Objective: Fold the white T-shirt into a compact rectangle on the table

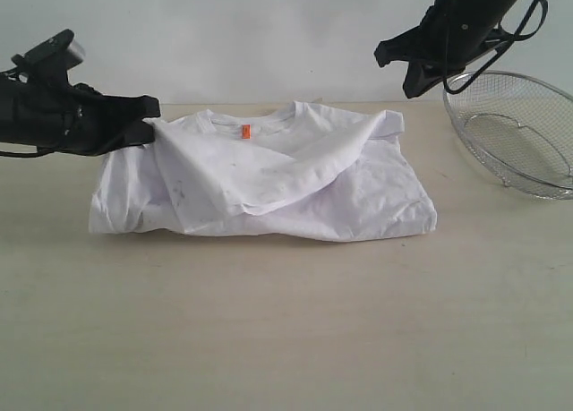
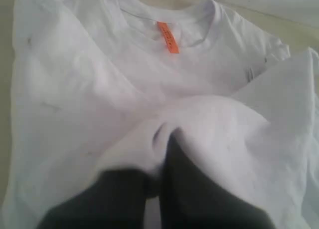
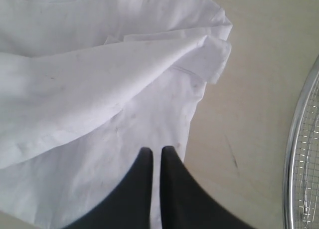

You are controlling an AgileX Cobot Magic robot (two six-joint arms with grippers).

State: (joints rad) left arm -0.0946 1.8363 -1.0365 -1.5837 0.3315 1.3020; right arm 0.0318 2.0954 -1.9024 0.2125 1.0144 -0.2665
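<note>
The white T-shirt [image 1: 269, 178] lies partly folded on the table [image 1: 269, 339], collar at the back with an orange label [image 1: 245, 132]. A flap of cloth is drawn across its upper layer from the right toward the left. My left gripper [image 1: 148, 124] is at the shirt's left back edge, shut on a fold of that cloth; in the left wrist view the fabric [image 2: 124, 64] bunches over the fingertips of the gripper [image 2: 162, 139]. My right gripper [image 1: 414, 90] hangs raised above the shirt's right back corner, shut and holding nothing. In the right wrist view this gripper [image 3: 157, 150] hovers over the shirt's side edge [image 3: 75, 89].
A round wire-mesh basket [image 1: 519, 133] stands at the right back of the table, close to the right arm; its rim [image 3: 304, 164] shows in the right wrist view. Bare tabletop [image 3: 249, 89] lies between shirt and basket and across the front.
</note>
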